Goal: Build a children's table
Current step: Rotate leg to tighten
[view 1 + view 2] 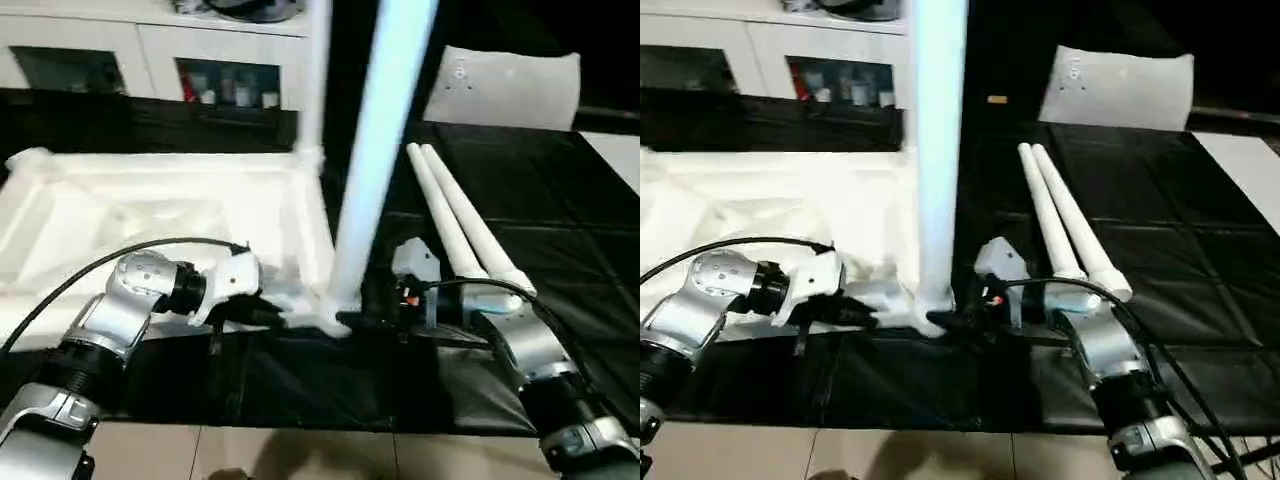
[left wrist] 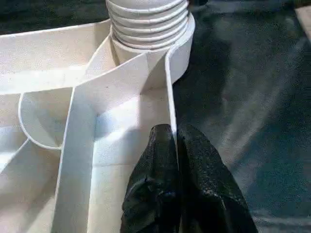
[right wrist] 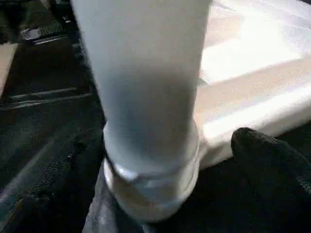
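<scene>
The children's table top (image 1: 150, 210) lies upside down on a black mat, its ribbed underside facing up. One white leg (image 1: 375, 150) stands upright in the near right corner socket (image 2: 150, 29), its threaded end seated there. A second leg (image 1: 315, 70) rises at the far right corner. Two more legs (image 1: 450, 210) lie side by side on the mat to the right. My left gripper (image 2: 171, 133) is shut on the top's thin rim wall just beside that socket. My right gripper (image 3: 160, 194) is open, with its fingers (image 3: 272, 160) on either side of the standing leg's base.
The black mat (image 1: 560, 230) covers the floor under the work, and pale tiles (image 1: 300, 455) show at its near edge. A flat whitish bag (image 1: 505, 85) lies at the back right. A white cabinet with glass doors (image 1: 225, 85) stands behind the table top.
</scene>
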Available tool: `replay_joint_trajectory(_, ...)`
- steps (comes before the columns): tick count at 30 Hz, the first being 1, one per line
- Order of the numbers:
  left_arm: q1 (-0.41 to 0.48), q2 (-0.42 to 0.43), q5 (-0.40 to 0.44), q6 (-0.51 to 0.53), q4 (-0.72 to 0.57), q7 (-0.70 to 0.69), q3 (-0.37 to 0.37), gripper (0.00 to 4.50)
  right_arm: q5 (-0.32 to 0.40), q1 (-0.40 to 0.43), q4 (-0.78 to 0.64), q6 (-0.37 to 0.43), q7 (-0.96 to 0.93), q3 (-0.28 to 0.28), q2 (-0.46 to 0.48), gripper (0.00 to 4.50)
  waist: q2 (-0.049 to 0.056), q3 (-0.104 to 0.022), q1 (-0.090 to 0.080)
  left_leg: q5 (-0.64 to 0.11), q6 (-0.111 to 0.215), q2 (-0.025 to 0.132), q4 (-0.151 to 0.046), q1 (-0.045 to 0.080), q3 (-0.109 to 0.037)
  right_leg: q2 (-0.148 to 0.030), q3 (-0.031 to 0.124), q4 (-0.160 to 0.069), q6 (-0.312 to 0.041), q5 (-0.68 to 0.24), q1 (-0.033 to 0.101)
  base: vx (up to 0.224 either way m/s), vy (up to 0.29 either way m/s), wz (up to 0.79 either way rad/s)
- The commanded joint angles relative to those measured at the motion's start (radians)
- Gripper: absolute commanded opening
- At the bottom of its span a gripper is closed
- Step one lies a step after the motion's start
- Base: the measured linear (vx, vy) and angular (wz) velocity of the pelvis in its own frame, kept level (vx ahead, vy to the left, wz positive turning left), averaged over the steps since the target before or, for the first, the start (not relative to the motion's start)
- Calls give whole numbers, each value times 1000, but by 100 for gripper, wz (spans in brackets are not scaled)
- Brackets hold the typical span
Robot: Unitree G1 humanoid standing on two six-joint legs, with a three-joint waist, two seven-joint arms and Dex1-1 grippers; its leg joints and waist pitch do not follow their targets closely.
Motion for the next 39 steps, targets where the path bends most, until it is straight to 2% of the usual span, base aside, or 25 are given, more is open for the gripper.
replay_joint_trajectory(1,13,4,46,-19,15,-66,-87,0,-12,-10,10,-13,23,8,-17,444,8,-56,-4,-116,45,45,-65,8,-1,-63,62,-54,-241,-63,53,0,0,0)
replay_joint_trajectory(5,-8,0,60,-52,43,-97,-99,0,-4,-18,21,-15,89,30,-26,444,5,-55,0,-145,32,44,-66,5,-2,-64,62,-57,-232,-94,55,0,0,0)
replay_joint_trajectory(8,-19,-1,64,-68,58,-115,-106,0,0,-29,41,-23,103,31,-22,411,3,-55,3,-149,22,44,-66,3,-3,-67,62,-60,-220,-128,57,0,0,0)
replay_joint_trajectory(10,-22,1,66,-75,61,-122,-112,0,6,-33,46,-21,111,31,-21,407,5,-55,4,-148,20,44,-66,4,-4,-67,62,-60,-217,-138,56,0,0,0)
replay_joint_trajectory(12,-22,2,67,-78,61,-128,-116,0,8,-34,47,-22,115,31,-21,376,6,-57,5,-143,19,45,-66,5,-4,-66,62,-58,-219,-123,56,0,0,0)
replay_joint_trajectory(18,-30,3,72,-103,82,-147,-127,0,20,-33,50,-17,146,30,-23,324,7,-59,10,-132,20,45,-63,3,-3,-65,61,-52,-234,-77,58,0,0,0)
replay_joint_trajectory(23,-31,9,74,-109,89,-156,-131,0,24,-23,46,-7,160,35,-18,289,9,-59,11,-140,13,44,-64,2,-4,-65,60,-55,-230,-97,59,0,0,0)
replay_joint_trajectory(27,-27,13,68,-98,84,-153,-128,0,36,-12,35,5,161,35,-8,276,12,-59,12,-151,6,45,-65,3,-5,-65,60,-55,-227,-106,58,0,0,0)
replay_joint_trajectory(28,-17,10,62,-74,75,-123,-113,0,46,4,21,14,150,32,4,274,21,-55,12,-156,3,45,-67,3,-5,-64,61,-56,-228,-101,56,0,0,0)
replay_joint_trajectory(30,-6,-5,62,-6,55,-40,-83,0,69,31,-7,44,113,15,31,272,20,-52,13,-169,1,47,-70,4,-6,-64,61,-56,-231,-100,55,0,0,0)
replay_joint_trajectory(33,18,-49,29,119,-9,71,-31,0,79,76,-49,75,10,-5,85,272,19,-47,11,-205,-8,48,-74,5,-6,-68,63,-65,-225,-166,54,0,0,0)
replay_joint_trajectory(34,27,-62,21,153,-32,100,-19,0,77,89,-63,86,-25,-9,101,272,25,-38,11,-238,-16,45,-78,4,-9,-69,63,-75,-204,-243,51,0,0,0)
replay_joint_trajectory(35,27,-63,21,155,-34,102,-19,0,76,90,-63,87,-29,-9,102,272,20,-36,10,-276,-19,43,-78,9,-10,-69,62,-86,-178,-335,47,0,0,0)
replay_joint_trajectory(36,34,-76,16,183,-56,127,-11,0,65,99,-67,98,-75,-13,119,272,20,-33,6,-294,-23,42,-80,9,-13,-71,62,-93,-153,-411,47,-65,-5,-1)
replay_joint_trajectory(37,54,-129,2,268,-116,212,12,0,40,114,-63,112,-189,-25,171,272,26,-28,5,-299,-28,43,-82,10,-14,-71,63,-96,-146,-434,41,0,0,0)
replay_joint_trajectory(39,81,-212,-13,386,-199,329,38,0,9,123,-49,142,-355,-51,251,272,25,-15,-11,-363,-40,40,-87,13,-22,-73,51,-115,-101,-578,35,0,0,0)
